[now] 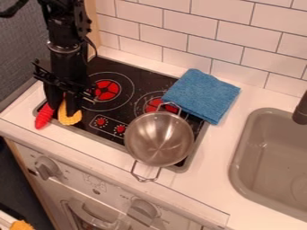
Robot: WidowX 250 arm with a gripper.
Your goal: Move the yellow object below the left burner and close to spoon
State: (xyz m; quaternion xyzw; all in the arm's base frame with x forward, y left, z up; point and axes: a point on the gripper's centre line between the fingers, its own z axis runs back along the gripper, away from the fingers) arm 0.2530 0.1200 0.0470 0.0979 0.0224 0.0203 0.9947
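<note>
At stove's front edge (103, 136) — yellow object (69, 118)

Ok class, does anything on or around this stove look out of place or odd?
Two things: the blue cloth lies partly on the cooktop, where cloth could scorch, and the metal pot sits off-centre from the right burner, toward the front edge. No spill stands out.

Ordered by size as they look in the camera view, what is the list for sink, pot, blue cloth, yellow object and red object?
1. Sink
2. Pot
3. Blue cloth
4. Yellow object and red object: too alike to rank.
</note>
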